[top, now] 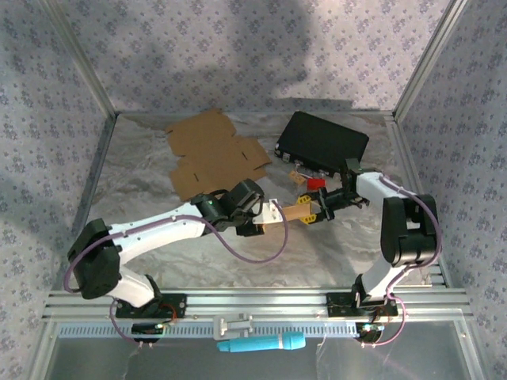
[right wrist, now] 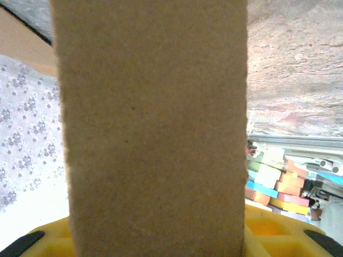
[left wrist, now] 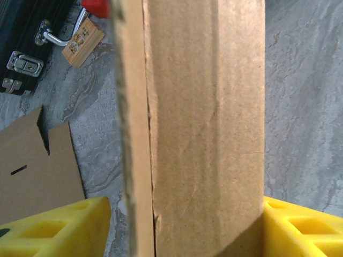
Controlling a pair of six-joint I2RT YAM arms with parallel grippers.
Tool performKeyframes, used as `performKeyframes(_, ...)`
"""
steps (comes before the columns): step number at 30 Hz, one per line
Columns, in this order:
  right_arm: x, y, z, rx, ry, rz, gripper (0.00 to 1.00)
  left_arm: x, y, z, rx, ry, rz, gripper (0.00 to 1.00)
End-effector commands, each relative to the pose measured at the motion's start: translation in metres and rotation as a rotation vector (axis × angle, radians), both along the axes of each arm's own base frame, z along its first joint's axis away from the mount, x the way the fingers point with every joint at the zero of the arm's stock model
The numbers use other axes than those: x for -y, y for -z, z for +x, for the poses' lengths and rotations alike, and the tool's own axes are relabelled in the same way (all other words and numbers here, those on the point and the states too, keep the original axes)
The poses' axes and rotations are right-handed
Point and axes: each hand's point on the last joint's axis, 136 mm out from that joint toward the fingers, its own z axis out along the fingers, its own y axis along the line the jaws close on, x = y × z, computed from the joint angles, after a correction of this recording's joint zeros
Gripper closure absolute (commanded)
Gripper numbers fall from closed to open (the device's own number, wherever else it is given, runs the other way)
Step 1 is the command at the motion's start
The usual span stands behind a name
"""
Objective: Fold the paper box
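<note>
Mid-table, the folded brown paper box [top: 294,210] is held between the two arms. The left gripper [top: 275,212] is part open around one end, its yellow fingers [left wrist: 59,225] at the cardboard's sides, and the right gripper [top: 311,209] is closed on the other end. Behind them lie a flat cardboard sheet [top: 214,154] and a black case [top: 321,142].

Cardboard strip [right wrist: 153,128] upright, mid-frame.
Lower end sits between yellow fingers [right wrist: 278,235], one each side. Grey marbled table [right wrist: 295,64] upper right, floral wall [right wrist: 27,123] left, stacked coloured blocks [right wrist: 273,184] right.
</note>
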Motion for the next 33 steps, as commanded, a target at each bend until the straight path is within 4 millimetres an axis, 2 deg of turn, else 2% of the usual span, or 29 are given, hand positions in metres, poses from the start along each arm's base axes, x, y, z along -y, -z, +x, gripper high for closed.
performKeyframes(1,0.003,0.009,-0.013,-0.070,-0.018,0.022,0.53,0.001,0.007,0.004,0.041,0.012,0.024,0.34)
performKeyframes(7,0.013,0.022,-0.012,-0.083,-0.024,0.010,0.43,0.005,0.015,0.003,-0.046,0.015,0.045,0.43)
performKeyframes(13,0.033,0.012,-0.001,-0.016,-0.010,-0.060,0.34,0.009,0.019,0.006,-0.169,-0.021,0.040,0.48)
performKeyframes(18,0.065,-0.012,0.019,0.115,0.090,-0.177,0.32,0.012,0.013,0.016,-0.271,-0.084,0.003,0.51)
performKeyframes(21,0.093,-0.036,0.029,0.241,0.120,-0.329,0.33,0.012,0.011,0.018,-0.342,-0.105,-0.004,0.52)
performKeyframes(26,0.131,-0.081,0.044,0.545,0.054,-0.660,0.52,0.007,0.010,0.013,-0.383,-0.091,0.005,0.53)
performKeyframes(30,0.129,-0.108,0.049,0.850,-0.173,-0.917,0.55,0.003,0.009,0.010,-0.393,-0.079,0.015,0.54)
performKeyframes(32,0.113,-0.112,0.045,1.027,-0.380,-0.995,0.57,0.001,0.008,0.008,-0.397,-0.071,0.020,0.55)
performKeyframes(33,0.103,-0.113,0.043,1.097,-0.454,-0.976,0.57,-0.001,0.008,0.007,-0.399,-0.070,0.021,0.55)
